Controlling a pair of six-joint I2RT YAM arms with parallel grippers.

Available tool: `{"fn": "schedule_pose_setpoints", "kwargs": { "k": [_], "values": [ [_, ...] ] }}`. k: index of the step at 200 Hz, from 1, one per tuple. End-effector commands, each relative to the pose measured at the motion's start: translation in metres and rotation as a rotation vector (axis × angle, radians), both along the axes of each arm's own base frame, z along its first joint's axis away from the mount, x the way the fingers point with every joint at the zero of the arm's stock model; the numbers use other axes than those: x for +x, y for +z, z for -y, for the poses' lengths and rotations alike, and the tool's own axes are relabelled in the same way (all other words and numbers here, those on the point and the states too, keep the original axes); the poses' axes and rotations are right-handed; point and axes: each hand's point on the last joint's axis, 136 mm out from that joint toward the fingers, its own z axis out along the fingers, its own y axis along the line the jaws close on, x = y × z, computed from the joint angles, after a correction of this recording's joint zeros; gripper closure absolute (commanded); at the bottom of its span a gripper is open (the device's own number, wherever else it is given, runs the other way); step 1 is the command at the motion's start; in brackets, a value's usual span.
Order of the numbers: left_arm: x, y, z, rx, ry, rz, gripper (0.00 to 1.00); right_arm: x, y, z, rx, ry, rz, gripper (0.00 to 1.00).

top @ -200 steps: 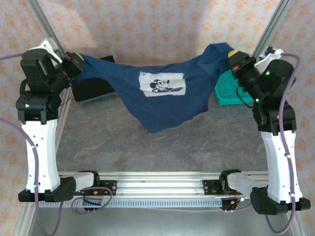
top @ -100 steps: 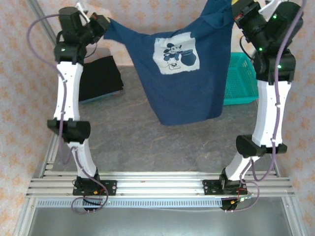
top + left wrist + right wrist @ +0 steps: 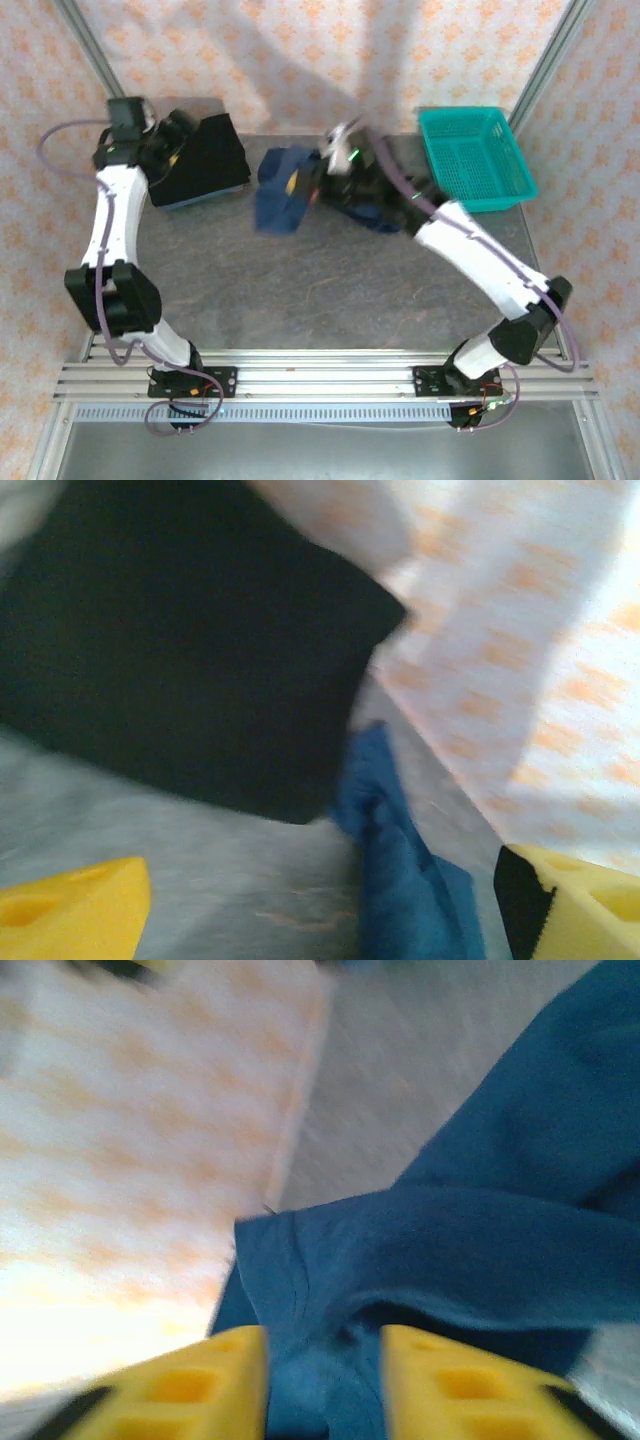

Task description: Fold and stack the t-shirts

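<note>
The navy blue t-shirt point(image 3: 282, 198) hangs crumpled from my right gripper over the table's far middle, its print hidden. My right gripper point(image 3: 297, 185) is raised above the table. In the right wrist view the yellow fingers point(image 3: 190, 1392) stand apart with a bunch of the navy t-shirt point(image 3: 470, 1210) between them. The black t-shirt point(image 3: 205, 155) lies folded at the far left. My left gripper point(image 3: 178, 145) hovers at its left edge, open wide and empty. In the left wrist view the black t-shirt point(image 3: 180, 660) is ahead, with a strip of the navy t-shirt point(image 3: 400, 870) beyond the fingers point(image 3: 70, 915).
A teal mesh basket point(image 3: 475, 158) stands at the far right corner. The patterned back wall point(image 3: 300, 60) runs close behind both shirts. Bare grey tabletop point(image 3: 300, 290) stretches from the shirts to the near rail.
Both arms swung down from holding the navy t-shirt stretched up high. It now hangs bunched over the table. The left gripper let go and moved down. The right jaws have parted.
</note>
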Motion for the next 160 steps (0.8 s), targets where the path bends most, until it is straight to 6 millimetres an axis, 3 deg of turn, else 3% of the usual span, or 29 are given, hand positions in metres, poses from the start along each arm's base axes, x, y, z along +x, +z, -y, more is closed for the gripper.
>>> {"fn": "schedule_pose_setpoints", "kwargs": {
  "k": [1,9,21,34,47,64,70,92,110,131,160],
  "values": [
    [-0.054,0.004,0.017,0.075,-0.023,-0.076,0.10,0.008,-0.039,-0.033,0.077,-0.017,-0.109,0.41],
    [-0.069,-0.001,0.023,0.074,-0.026,-0.090,0.10,0.002,-0.046,-0.038,0.082,0.009,-0.141,0.37],
    [-0.086,-0.009,0.036,0.069,-0.056,-0.110,0.09,0.000,-0.034,-0.029,0.061,0.009,-0.085,0.33],
    [-0.104,-0.021,0.053,0.095,-0.096,-0.160,0.10,0.005,-0.021,-0.002,-0.030,-0.029,-0.005,0.24],
    [-0.122,-0.039,0.067,0.089,-0.136,-0.209,0.10,0.008,-0.010,0.032,-0.099,-0.070,0.022,0.22],
    [-0.155,-0.059,0.075,0.080,-0.151,-0.280,0.10,0.013,0.000,0.090,-0.198,-0.182,0.057,0.21],
    [-0.168,-0.068,0.078,0.082,-0.159,-0.313,0.10,0.016,0.000,0.117,-0.246,-0.248,0.070,0.17],
    [-0.208,-0.095,0.097,0.046,-0.222,-0.405,0.12,0.023,-0.010,0.210,-0.355,-0.460,0.047,0.14],
    [-0.237,-0.122,0.115,-0.006,-0.271,-0.482,0.13,0.024,-0.023,0.265,-0.380,-0.582,-0.002,0.15],
    [-0.261,-0.147,0.126,-0.039,-0.292,-0.549,0.14,0.025,-0.040,0.295,-0.401,-0.625,-0.064,0.16],
    [-0.266,-0.172,0.136,-0.071,-0.296,-0.587,0.16,0.034,-0.068,0.303,-0.434,-0.609,-0.142,0.19]
  ]
}}
